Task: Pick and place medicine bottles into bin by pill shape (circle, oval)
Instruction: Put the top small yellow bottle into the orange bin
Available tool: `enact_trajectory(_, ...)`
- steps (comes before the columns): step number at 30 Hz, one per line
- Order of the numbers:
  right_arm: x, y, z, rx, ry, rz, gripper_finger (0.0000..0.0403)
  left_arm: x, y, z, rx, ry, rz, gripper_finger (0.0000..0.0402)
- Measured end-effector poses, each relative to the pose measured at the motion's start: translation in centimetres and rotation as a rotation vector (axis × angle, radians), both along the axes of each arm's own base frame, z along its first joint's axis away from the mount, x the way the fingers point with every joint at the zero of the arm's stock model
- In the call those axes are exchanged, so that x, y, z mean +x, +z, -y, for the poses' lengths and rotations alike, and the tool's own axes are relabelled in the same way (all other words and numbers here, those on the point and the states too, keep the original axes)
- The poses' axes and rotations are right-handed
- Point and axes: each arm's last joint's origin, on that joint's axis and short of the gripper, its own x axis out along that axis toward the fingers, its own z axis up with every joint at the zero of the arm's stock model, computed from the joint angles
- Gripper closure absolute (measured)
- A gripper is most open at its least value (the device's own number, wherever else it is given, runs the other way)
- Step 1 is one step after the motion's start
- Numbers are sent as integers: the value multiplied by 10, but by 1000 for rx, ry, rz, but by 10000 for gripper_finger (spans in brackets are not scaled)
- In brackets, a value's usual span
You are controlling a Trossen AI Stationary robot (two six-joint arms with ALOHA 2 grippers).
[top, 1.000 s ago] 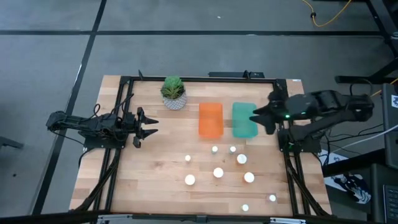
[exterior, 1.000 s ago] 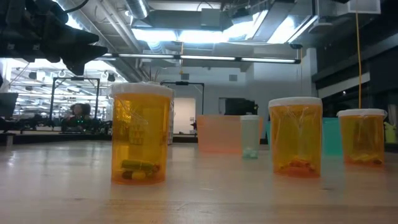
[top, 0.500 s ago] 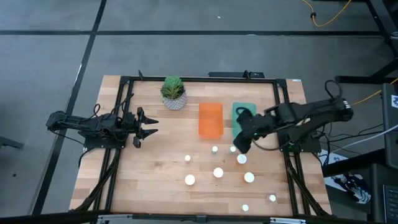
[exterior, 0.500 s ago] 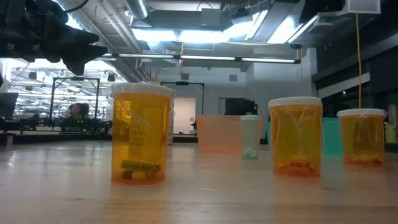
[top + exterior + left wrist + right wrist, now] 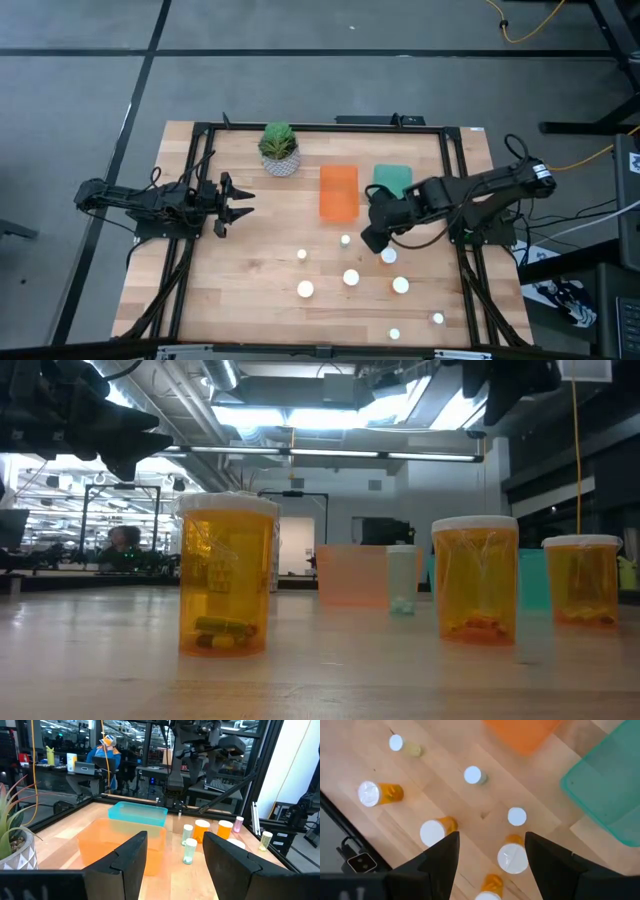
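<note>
The right gripper (image 5: 372,236) has its two fingers apart, and there is nothing between them. It hangs over the table, pointing down at the bottles. Seen from above, with the far edge of the table at 12 o'clock, the closest bottles sit right by it. A small-capped bottle (image 5: 345,240) is just beside it at 9 o'clock. A wider-capped bottle (image 5: 389,256) is just beside it at 5 o'clock. In the right wrist view that wide white cap (image 5: 513,858) shows right between the two fingers, so I think this is the bottle it will go for.

All the bottles stand up straight, with caps on top. So the long way of each bottle runs up and down, and the fingers have to come straight down around the cap.

More bottles stand farther out, toward the near edge, from 5 to 8 o'clock of the gripper. The orange bin (image 5: 338,192) is near, at 11 o'clock. The teal bin (image 5: 393,178) is near too, at 1 o'clock, partly under the arm.

The left gripper (image 5: 243,199) waits well apart at the left side, fingers apart and holding nothing. The right arm is much nearer to the bottles. A green plant (image 5: 279,148) stands at the far side, away from the work.
</note>
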Motion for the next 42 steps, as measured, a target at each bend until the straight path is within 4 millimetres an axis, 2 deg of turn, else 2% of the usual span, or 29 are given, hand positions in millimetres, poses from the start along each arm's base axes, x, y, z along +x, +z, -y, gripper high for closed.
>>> enact_trajectory(7, 0, 0, -1, -75, -17, 20, 176, 0, 0, 0, 0, 0, 0, 216)
enact_trajectory(23, 0, 0, 0, -94, -22, 26, 176, 0, 0, -1, -2, 22, 0, 216)
enact_trajectory(26, 1, 0, 0, -92, -21, 33, 176, 0, 0, 1, -117, -35, 10, 216)
enact_trajectory(32, 2, 1, 0, -90, -22, 41, 176, -2, 15, -1, -321, -5, 190, 216)
enact_trajectory(35, 3, 1, -1, -87, -23, 52, 176, -5, 23, -5, -439, 82, 314, 216)
enact_trajectory(39, 3, 1, -1, -82, -24, 62, 176, -10, 30, -10, -490, 241, 425, 216)
enact_trajectory(42, 3, 1, -1, -78, -22, 60, 176, -10, 41, -8, -427, 178, 402, 218)
